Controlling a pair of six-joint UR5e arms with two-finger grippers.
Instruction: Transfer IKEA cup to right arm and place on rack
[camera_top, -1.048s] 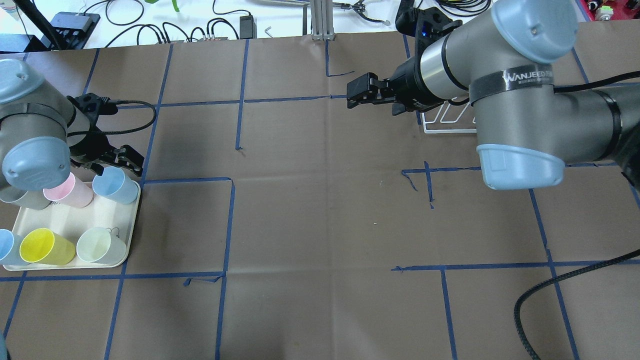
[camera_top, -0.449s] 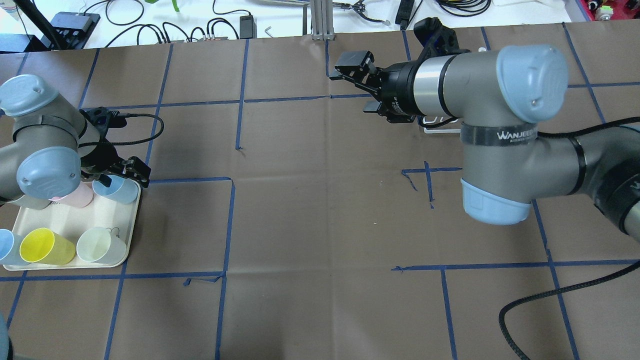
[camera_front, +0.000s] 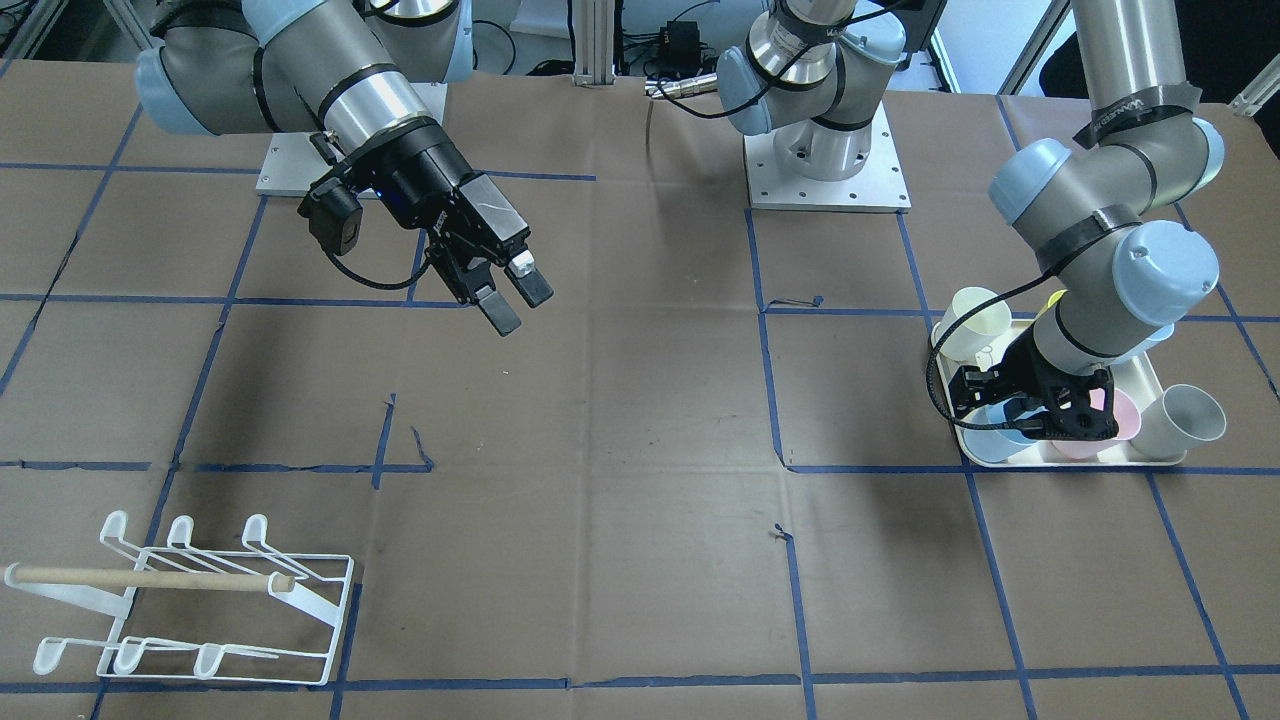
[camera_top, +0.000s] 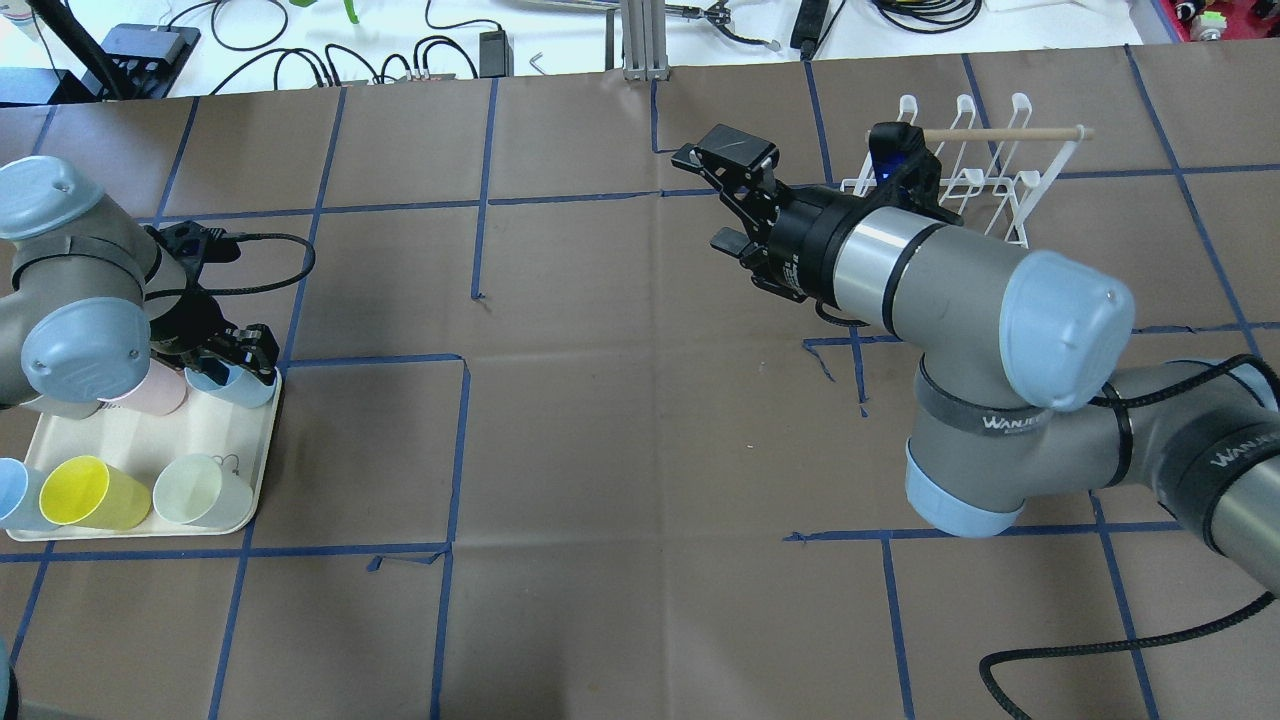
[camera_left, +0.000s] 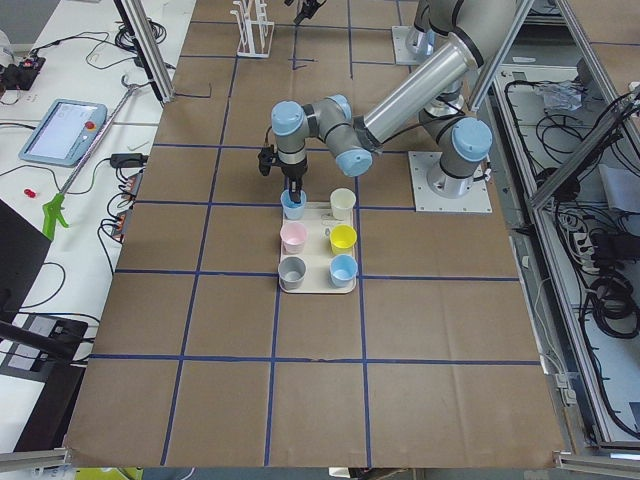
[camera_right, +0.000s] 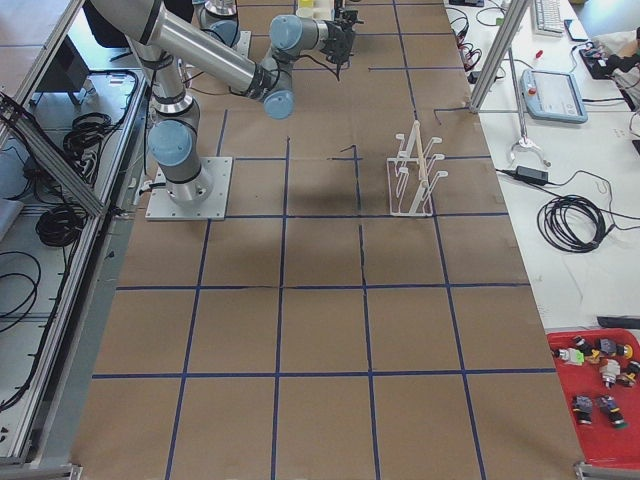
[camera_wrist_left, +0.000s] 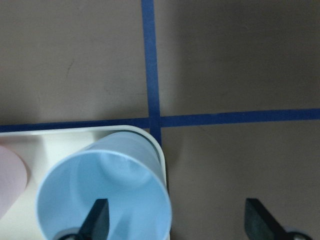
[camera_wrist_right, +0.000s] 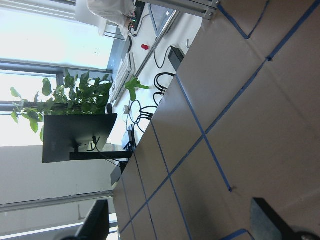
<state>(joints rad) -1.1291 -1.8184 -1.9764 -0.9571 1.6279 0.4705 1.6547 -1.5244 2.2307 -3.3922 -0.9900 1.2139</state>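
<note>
Right hand, front view: spread wide, empty.
Left hand, overhead: has dropped onto the blue cup at the tray's far right corner; rack now uncovered.
Cup, left wrist: fingers straddle its wall, unclenched; grasp looks next.

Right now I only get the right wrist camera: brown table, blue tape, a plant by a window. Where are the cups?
Observer: On a cream tray at the robot's left end of the table, six of them.
Visitor: Is anything picking one up?
Observer: The left hand is down at the blue cup in the tray's corner. It is open, with one finger inside the cup and one outside.
Visitor: And the rack the cup goes to?
Observer: The white rack stands on the robot's right, near the table's far edge, with no cup on it.
</note>
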